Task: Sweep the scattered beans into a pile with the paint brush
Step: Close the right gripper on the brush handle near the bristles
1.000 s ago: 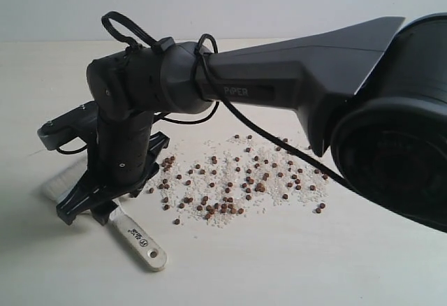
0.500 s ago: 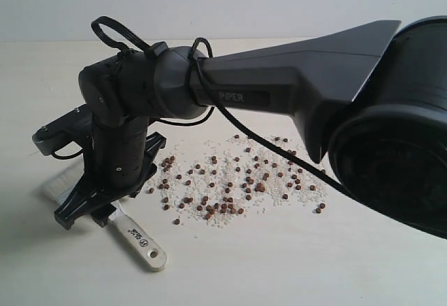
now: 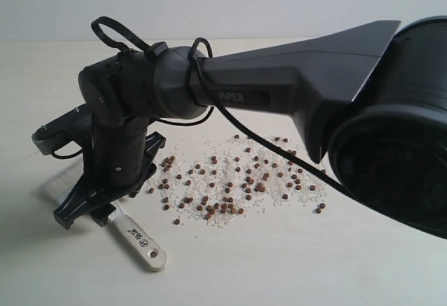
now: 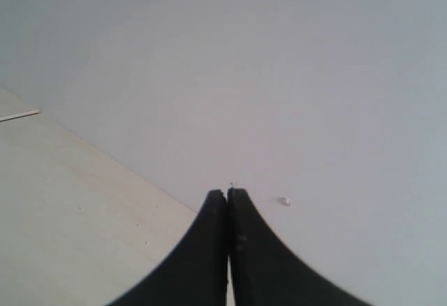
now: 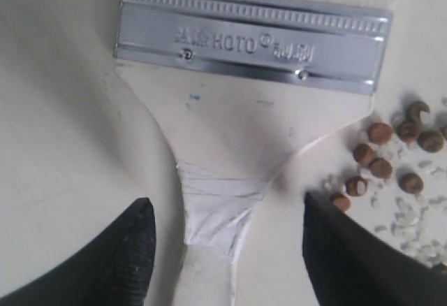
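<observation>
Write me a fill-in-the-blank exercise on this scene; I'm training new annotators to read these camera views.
1. The right end effector straddles the paint brush with its jaws ____.
2. The left end effector is ____ and holds nothing.
3. The beans lie ____ on the table, not gathered together.
4. The brush's silver ferrule is stamped with the brand name ____.

Missing words: open; shut; scattered; HOTO

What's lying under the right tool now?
The paint brush lies flat on the table, its taped handle neck between the fingers of the open right tool, not gripped. A few beans sit beside it. In the exterior view that tool covers the brush's middle.
</observation>
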`<state>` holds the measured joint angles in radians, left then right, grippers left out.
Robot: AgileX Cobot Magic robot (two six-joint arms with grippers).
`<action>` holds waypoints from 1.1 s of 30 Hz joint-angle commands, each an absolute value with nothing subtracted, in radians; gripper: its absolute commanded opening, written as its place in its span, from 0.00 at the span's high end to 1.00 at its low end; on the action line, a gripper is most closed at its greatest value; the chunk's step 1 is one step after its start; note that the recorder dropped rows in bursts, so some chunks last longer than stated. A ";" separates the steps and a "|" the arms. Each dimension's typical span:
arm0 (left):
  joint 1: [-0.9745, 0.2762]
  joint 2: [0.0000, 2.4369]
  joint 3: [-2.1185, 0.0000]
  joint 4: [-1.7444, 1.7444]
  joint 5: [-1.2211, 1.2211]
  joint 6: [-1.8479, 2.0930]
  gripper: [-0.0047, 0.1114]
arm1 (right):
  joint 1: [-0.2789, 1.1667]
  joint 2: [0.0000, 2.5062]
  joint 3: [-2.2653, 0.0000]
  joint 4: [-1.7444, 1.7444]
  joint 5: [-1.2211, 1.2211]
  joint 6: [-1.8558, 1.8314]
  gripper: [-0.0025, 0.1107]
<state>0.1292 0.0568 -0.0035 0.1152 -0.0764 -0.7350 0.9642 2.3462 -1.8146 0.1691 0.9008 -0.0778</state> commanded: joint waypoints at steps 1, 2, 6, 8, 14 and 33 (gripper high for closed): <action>0.130 0.055 0.000 0.120 -0.074 -0.733 0.96 | 0.966 2.341 -1.822 0.155 0.907 -0.081 0.48; 0.130 0.055 0.000 0.120 -0.074 -0.733 0.96 | 0.966 2.341 -1.822 0.153 0.912 -0.088 0.48; 0.130 0.055 0.000 0.120 -0.074 -0.733 0.96 | 0.966 2.341 -1.822 0.137 0.926 -0.085 0.48; 0.130 0.055 0.000 0.120 -0.074 -0.733 0.96 | 0.966 2.343 -1.822 0.137 0.937 -0.084 0.48; 0.130 0.055 0.000 0.120 -0.074 -0.733 0.96 | 0.966 2.352 -1.822 0.149 0.964 -0.079 0.48; 0.130 0.055 0.000 0.120 -0.074 -0.733 0.96 | 0.966 2.356 -1.881 0.152 1.015 -0.058 0.48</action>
<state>0.1292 0.0568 -0.0035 0.1152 -0.0764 -0.7350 0.9642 2.3586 -1.8441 0.1616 0.9921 -0.0592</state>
